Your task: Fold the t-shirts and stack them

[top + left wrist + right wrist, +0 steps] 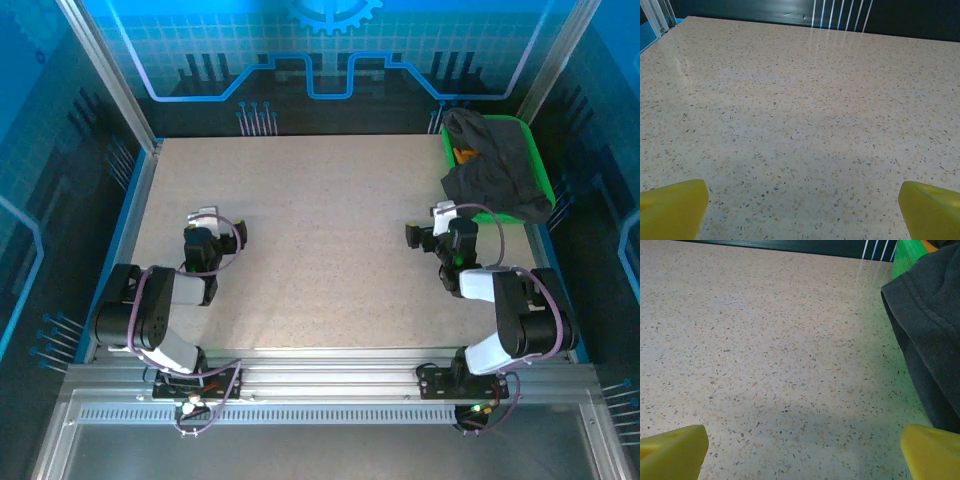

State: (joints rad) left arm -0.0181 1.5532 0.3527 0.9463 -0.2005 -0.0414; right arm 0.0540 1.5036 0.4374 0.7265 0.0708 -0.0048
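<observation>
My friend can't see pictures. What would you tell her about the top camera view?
A crumpled dark charcoal cloth t-shirt fills a green plastic basket at the far right corner of a speckled beige table, spilling over its near rim, some bright orange cloth peeking out. The left gripper and right gripper are open and empty above the tabletop.

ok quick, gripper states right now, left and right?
left gripper: open, nothing between the fingers.
right gripper: open, holding nothing; the dark t-shirt lies ahead to its right, untouched.
</observation>
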